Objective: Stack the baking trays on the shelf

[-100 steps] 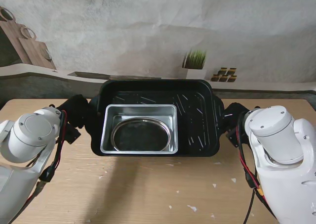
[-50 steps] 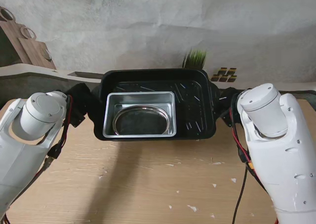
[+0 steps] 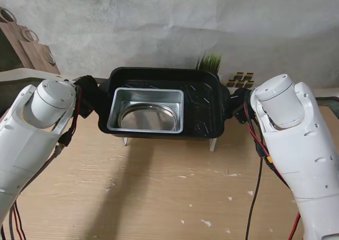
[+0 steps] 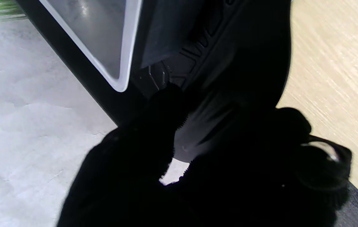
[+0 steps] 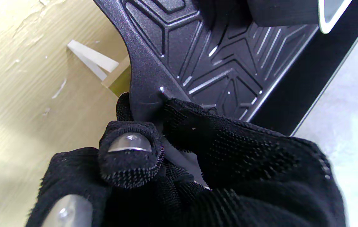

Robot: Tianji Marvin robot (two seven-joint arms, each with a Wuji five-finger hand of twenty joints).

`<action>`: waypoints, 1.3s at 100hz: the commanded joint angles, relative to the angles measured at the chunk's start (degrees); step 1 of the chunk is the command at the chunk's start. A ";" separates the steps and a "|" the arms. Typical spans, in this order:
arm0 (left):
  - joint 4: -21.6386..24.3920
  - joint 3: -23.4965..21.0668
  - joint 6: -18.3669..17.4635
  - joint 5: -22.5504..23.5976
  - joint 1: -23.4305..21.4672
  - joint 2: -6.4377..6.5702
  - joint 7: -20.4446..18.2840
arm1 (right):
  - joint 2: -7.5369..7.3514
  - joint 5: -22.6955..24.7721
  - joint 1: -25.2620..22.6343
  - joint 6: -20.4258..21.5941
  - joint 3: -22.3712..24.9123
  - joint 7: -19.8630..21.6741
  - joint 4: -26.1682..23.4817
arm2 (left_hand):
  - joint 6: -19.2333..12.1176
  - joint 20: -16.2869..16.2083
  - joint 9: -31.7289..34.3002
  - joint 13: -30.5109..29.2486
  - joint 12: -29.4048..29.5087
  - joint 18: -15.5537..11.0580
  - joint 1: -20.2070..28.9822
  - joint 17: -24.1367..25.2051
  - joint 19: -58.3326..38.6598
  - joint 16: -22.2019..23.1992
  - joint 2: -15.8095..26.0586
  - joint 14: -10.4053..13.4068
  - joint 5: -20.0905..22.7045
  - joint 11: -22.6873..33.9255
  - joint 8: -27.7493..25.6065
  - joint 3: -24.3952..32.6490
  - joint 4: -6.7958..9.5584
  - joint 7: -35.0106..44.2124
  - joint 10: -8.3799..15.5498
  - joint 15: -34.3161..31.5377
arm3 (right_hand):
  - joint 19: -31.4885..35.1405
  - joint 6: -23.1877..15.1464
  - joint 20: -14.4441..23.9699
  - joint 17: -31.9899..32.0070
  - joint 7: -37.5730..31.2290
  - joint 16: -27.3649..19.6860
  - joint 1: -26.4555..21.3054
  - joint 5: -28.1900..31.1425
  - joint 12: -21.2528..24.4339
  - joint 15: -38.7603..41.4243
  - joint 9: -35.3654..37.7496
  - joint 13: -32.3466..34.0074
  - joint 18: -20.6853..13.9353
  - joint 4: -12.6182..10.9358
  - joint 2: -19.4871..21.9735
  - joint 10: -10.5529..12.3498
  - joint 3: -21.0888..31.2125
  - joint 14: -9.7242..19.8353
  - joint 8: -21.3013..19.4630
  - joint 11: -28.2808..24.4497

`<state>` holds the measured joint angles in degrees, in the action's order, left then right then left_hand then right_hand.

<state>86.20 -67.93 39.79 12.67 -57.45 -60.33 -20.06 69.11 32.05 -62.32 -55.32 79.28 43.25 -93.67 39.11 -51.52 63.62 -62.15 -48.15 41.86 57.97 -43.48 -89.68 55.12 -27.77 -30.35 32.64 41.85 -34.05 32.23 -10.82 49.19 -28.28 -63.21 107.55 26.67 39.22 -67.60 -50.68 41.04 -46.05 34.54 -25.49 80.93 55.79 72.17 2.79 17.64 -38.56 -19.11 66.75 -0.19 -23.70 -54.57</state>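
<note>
A black baking tray (image 3: 204,107) is held up at the far side of the table, with a silver rectangular tray (image 3: 147,110) nested in its left half and a round metal pan (image 3: 148,118) inside that. My left hand (image 3: 89,94), in a black glove, is shut on the black tray's left rim (image 4: 179,63). My right hand (image 3: 239,105) is shut on its right rim (image 5: 144,91), thumb over the edge. Two white shelf legs (image 3: 212,143) show under the tray; the shelf top is hidden by it.
The wooden table (image 3: 169,192) nearer to me carries small white flecks. A green plant (image 3: 210,62) and a small dark rack (image 3: 241,79) stand behind the tray by the grey wall. A wooden board (image 3: 29,46) leans at the far left.
Both hands carried the black tray with its nested trays up and farther from me. White shelf legs now show beneath it, and both arms have stretched forward.
</note>
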 commanded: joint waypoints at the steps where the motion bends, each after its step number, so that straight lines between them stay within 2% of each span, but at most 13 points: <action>1: 2.12 1.15 -1.65 -1.57 2.44 -2.69 -1.00 | 1.58 -2.85 2.05 -2.85 -1.67 1.38 -1.28 | -19.17 -0.20 4.05 -3.22 -1.23 -3.11 6.36 -1.27 -4.02 0.39 0.64 1.01 3.08 9.19 -0.59 4.68 3.35 7.80 10.91 -1.94 | 7.77 -19.99 1.48 -2.60 -5.39 1.13 -3.64 6.96 -1.94 4.21 1.77 3.02 -22.78 -4.12 1.06 6.52 2.66 -4.34 0.19 -6.38; 20: -2.37 3.18 -2.20 -3.24 5.69 -3.92 0.88 | -0.08 -9.29 5.75 -2.85 -4.25 -3.60 3.17 | -19.17 -0.39 3.87 -2.84 -1.31 -3.14 6.55 -0.91 -3.95 0.50 0.73 0.82 3.02 9.19 -0.64 4.57 3.41 7.76 10.78 -1.87 | 7.80 -20.08 1.52 -2.61 -5.43 1.15 -3.63 6.98 -1.96 4.26 1.79 3.02 -22.87 -4.14 1.19 6.61 2.55 -4.29 0.20 -6.38; 31: -4.86 4.14 -3.04 -4.25 7.12 -4.78 2.42 | -1.82 -14.83 8.18 -2.85 -6.76 -7.53 5.90 | -19.14 -0.82 3.63 -2.32 -1.38 -3.11 6.72 -0.02 -3.92 0.73 0.75 0.41 2.94 9.17 -0.63 4.39 3.47 7.66 10.57 -1.83 | 7.81 -20.08 1.54 -2.61 -5.44 1.17 -3.64 6.94 -1.98 4.31 1.74 3.01 -22.89 -4.14 1.28 6.61 2.46 -4.35 0.22 -6.37; 36: -5.90 4.65 -3.23 -4.49 7.72 -5.06 2.85 | -3.22 -18.97 9.50 -2.85 -8.77 -10.22 7.05 | -19.25 -0.92 3.60 -2.28 -1.40 -3.12 6.76 0.04 -3.93 0.78 0.83 0.34 2.93 9.18 -0.67 4.32 3.49 7.68 10.52 -1.84 | 7.81 -20.05 1.55 -2.61 -5.44 1.15 -3.62 6.93 -1.98 4.28 1.68 3.00 -22.89 -4.14 1.32 6.60 2.41 -4.34 0.22 -6.35; 45: -7.85 5.39 -3.69 -5.06 8.66 -5.76 4.19 | -6.80 -29.39 12.48 -2.81 -14.20 -17.42 8.88 | -19.22 -1.11 3.44 -2.04 -1.44 -3.15 6.88 0.30 -3.81 0.86 0.84 0.35 2.87 9.15 -0.71 4.17 3.54 7.66 10.50 -1.77 | 7.83 -20.17 1.57 -2.62 -5.44 1.17 -3.58 6.88 -2.00 4.35 1.69 3.01 -22.90 -4.14 1.39 6.65 2.31 -4.36 0.23 -6.35; 48: -8.50 5.64 -3.88 -5.22 8.97 -5.97 4.58 | -7.21 -30.80 13.08 -2.75 -14.97 -18.52 9.31 | -19.26 -1.17 3.39 -1.95 -1.45 -3.14 6.85 0.33 -3.78 0.88 0.91 0.31 2.82 9.14 -0.71 4.09 3.53 7.62 10.51 -1.74 | 7.83 -20.22 1.57 -2.62 -5.46 1.17 -3.59 6.91 -2.01 4.35 1.69 3.00 -22.90 -4.15 1.42 6.69 2.30 -4.34 0.22 -6.36; 76: -14.68 7.28 -7.26 -7.38 11.23 -8.38 9.45 | -5.73 -31.23 15.82 -0.42 -15.80 -20.19 14.65 | -19.57 -1.75 2.98 -1.03 -1.48 -2.92 7.05 1.37 -2.97 1.10 0.91 -0.21 2.85 8.94 -0.76 3.72 3.70 7.54 10.32 -1.22 | 7.91 -20.55 1.63 -2.63 -5.57 1.18 -3.53 6.81 -2.02 4.39 1.71 3.00 -22.93 -4.16 1.69 6.99 1.95 -4.33 0.15 -6.34; 91: -17.95 8.03 -8.45 -8.52 12.04 -9.60 11.79 | -4.90 -32.14 16.07 0.89 -16.02 -20.92 16.61 | -19.98 -2.12 2.74 -0.41 -1.44 -2.77 7.24 2.06 -2.39 1.17 0.99 -0.49 2.89 8.76 -0.79 3.52 3.82 7.48 10.28 -0.80 | 7.92 -20.65 1.66 -2.63 -5.61 1.14 -3.54 6.76 -1.96 4.33 1.68 2.99 -22.92 -4.19 1.85 7.09 1.78 -4.41 0.17 -6.27; 102: -20.82 8.38 -10.57 -9.38 12.69 -10.80 14.60 | -4.39 -32.50 16.22 2.12 -16.41 -21.35 18.03 | -20.39 -2.63 2.61 0.07 -1.24 -2.35 7.07 2.81 -1.67 1.24 0.79 -1.07 3.07 8.38 -0.73 3.50 3.90 7.37 10.11 -0.31 | 7.90 -21.00 1.66 -2.61 -5.63 0.96 -3.37 6.59 -1.73 3.98 1.62 2.97 -22.86 -4.17 2.17 7.44 1.40 -4.67 0.18 -6.06; 113: -23.61 8.95 -12.03 -9.95 13.68 -11.83 16.72 | -4.04 -32.55 16.55 3.37 -17.01 -21.51 19.41 | -20.78 -3.16 2.43 0.50 -1.10 -2.12 6.92 3.21 -1.17 1.32 0.90 -1.39 3.21 8.13 -0.66 3.51 3.86 7.24 9.98 0.04 | 7.27 -21.49 1.24 -2.41 -5.55 0.07 -3.27 6.09 -1.34 2.54 1.54 2.96 -21.83 -4.40 2.97 8.20 0.32 -5.63 0.42 -5.89; 130: -25.72 9.84 -12.14 -9.69 14.48 -12.31 17.32 | -4.11 -31.61 17.41 4.71 -18.38 -20.89 21.13 | -20.85 -4.17 0.88 2.41 -0.79 -2.23 5.01 5.33 0.79 1.21 0.84 -1.72 3.93 7.74 1.64 3.17 3.52 4.76 10.88 1.60 | 5.11 -22.69 -1.23 -1.74 -5.32 -3.52 -2.24 4.30 -0.23 -2.68 0.58 2.82 -17.93 -5.28 4.70 10.01 -3.47 -8.74 2.41 -4.97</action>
<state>58.12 -58.68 28.39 3.20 -43.99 -70.35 -1.39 62.87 0.67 -45.33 -51.97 62.03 20.21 -71.15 35.73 -54.41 63.21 -59.89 -48.81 42.14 56.81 -39.20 -89.51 56.41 -27.71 -30.38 33.43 46.86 -34.20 31.04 -10.61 47.25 -26.36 -61.77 107.61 25.41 39.21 -67.63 -51.20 38.92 -43.48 35.15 -26.27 79.09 55.84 72.18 2.32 15.86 -37.87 -18.38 66.02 0.06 -22.11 -56.45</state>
